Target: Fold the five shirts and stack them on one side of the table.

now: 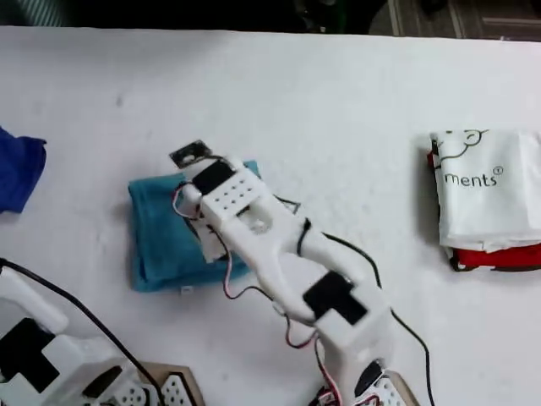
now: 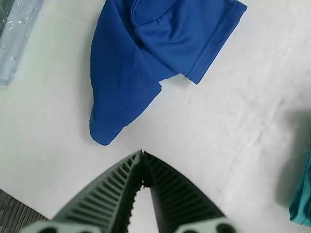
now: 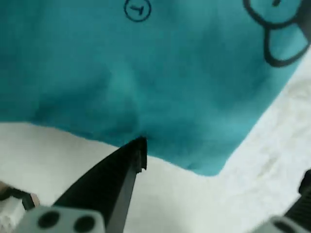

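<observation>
Counter (image 1: pixel 338 101), white. 1 teal shirt (image 1: pixel 156 241), folded, left of centre, partly beneath the right arm. Right tool (image 3: pixel 221 162): jaws wide apart, holding nothing, 1 fingertip (image 3: pixel 138 145) at the shirt's edge. 1 blue shirt (image 2: pixel 141 58), crumpled and unfolded, at the counter's left edge. Left tool (image 2: pixel 142 160): jaws closed tip to tip, empty, above bare counter near the blue shirt. Right side: 1 folded white shirt (image 1: pixel 486 190) stacked on 1 red shirt (image 1: pixel 499 256).
</observation>
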